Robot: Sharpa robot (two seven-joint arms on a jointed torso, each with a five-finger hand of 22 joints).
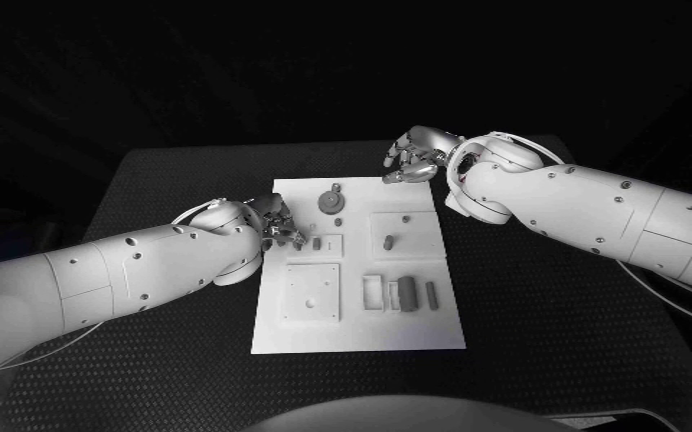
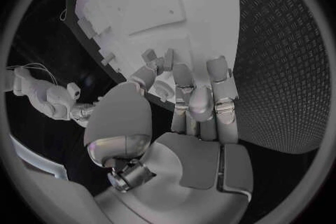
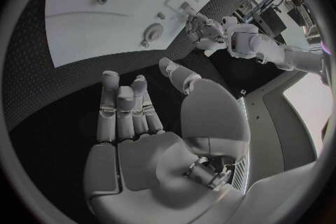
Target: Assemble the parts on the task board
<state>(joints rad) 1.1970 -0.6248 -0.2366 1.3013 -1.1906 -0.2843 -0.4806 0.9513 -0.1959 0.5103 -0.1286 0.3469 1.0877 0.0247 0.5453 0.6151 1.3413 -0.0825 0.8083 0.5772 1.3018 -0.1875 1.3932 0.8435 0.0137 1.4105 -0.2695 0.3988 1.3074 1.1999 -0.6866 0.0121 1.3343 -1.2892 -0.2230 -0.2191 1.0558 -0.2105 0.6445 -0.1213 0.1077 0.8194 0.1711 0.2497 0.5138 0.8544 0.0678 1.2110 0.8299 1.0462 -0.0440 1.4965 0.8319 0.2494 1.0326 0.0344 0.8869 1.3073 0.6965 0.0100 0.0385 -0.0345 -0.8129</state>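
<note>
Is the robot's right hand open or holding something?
Open. The right hand has its fingers spread apart with nothing between them, and it hovers off the far corner of the task board.

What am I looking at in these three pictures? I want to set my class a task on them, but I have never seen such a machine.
A robot with two white arms, each ending in a silver hand, works at a black table. One picture looks down from its head; the two round ones come from cameras at its wrists. On the table lies a white task board with small grey parts to assemble. The left hand is at the board's left edge; whether it holds anything cannot be told. The right hand hovers by the board's far right corner, open and holding nothing.
</note>
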